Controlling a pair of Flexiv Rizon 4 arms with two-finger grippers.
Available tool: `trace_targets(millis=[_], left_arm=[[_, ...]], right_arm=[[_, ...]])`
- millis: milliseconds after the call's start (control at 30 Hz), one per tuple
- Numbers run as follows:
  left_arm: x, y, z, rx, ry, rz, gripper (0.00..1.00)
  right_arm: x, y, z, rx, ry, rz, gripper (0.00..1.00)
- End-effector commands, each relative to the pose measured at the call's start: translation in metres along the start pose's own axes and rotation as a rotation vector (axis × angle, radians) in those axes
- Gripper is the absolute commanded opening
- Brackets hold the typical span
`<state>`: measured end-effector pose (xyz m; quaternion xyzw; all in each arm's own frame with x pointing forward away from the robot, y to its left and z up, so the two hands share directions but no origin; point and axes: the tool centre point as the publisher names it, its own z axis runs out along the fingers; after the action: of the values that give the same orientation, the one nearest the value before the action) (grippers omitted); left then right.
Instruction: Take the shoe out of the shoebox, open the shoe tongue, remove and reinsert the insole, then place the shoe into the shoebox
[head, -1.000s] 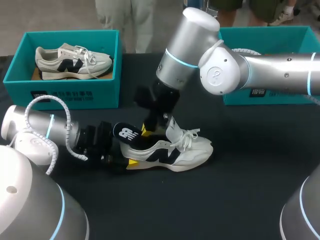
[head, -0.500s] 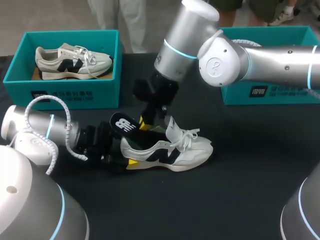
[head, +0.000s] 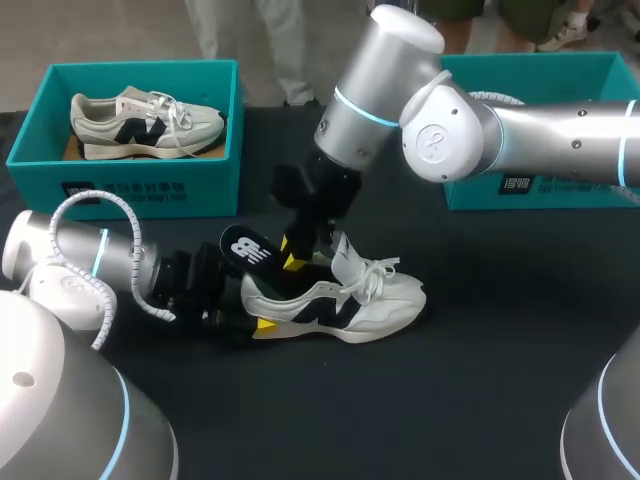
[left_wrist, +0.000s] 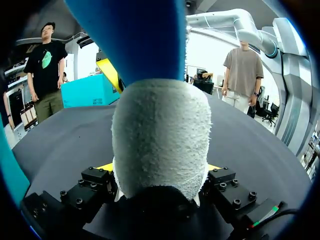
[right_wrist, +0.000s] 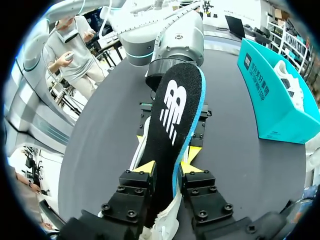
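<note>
The white-and-navy lace-up sneaker (head: 340, 300) lies on its sole mid-counter (head: 480, 380), long axis left to right, toe pointing right. Our left gripper (left_wrist: 160, 172), reaching in from the left, is clamped on the heel. Our right gripper (right_wrist: 167, 167), descending from the far right, is closed on the black foam insole with a blue edge (head: 248, 247). The insole slopes up and leftward out of the collar, roughly in line with the sneaker. We judge that the next move, whether drawing it out or sliding it back in, depends on keeping this alignment.
</note>
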<state>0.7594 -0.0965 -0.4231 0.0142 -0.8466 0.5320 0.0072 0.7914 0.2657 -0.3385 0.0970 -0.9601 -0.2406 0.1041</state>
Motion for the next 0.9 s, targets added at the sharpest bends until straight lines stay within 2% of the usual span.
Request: trace_targets(millis=[33, 67, 100, 133, 267, 433, 900], left_arm=[[0.000, 0.001, 0.001, -0.003, 0.000, 0.000, 0.00], [0.000, 0.001, 0.001, -0.003, 0.000, 0.000, 0.00], [0.000, 0.001, 0.001, -0.003, 0.000, 0.000, 0.00], [0.000, 0.001, 0.001, -0.003, 0.000, 0.000, 0.00], [0.000, 0.001, 0.001, -0.003, 0.000, 0.000, 0.00], [0.000, 0.001, 0.001, -0.003, 0.000, 0.000, 0.00], [0.000, 0.001, 0.001, -0.003, 0.000, 0.000, 0.00]], right_arm=[[-0.003, 0.000, 0.006, -0.010, 0.006, -0.003, 0.25], [-0.003, 0.001, 0.007, -0.010, 0.008, -0.003, 0.23], [-0.002, 0.001, 0.008, -0.011, 0.009, -0.002, 0.15], [-0.002, 0.001, 0.009, -0.011, 0.011, -0.001, 0.00], [0.001, 0.002, 0.007, -0.009, 0.013, 0.002, 0.00], [0.002, 0.006, -0.006, -0.015, -0.003, -0.002, 0.00], [-0.010, 0.024, -0.038, -0.103, -0.064, 0.033, 0.00]])
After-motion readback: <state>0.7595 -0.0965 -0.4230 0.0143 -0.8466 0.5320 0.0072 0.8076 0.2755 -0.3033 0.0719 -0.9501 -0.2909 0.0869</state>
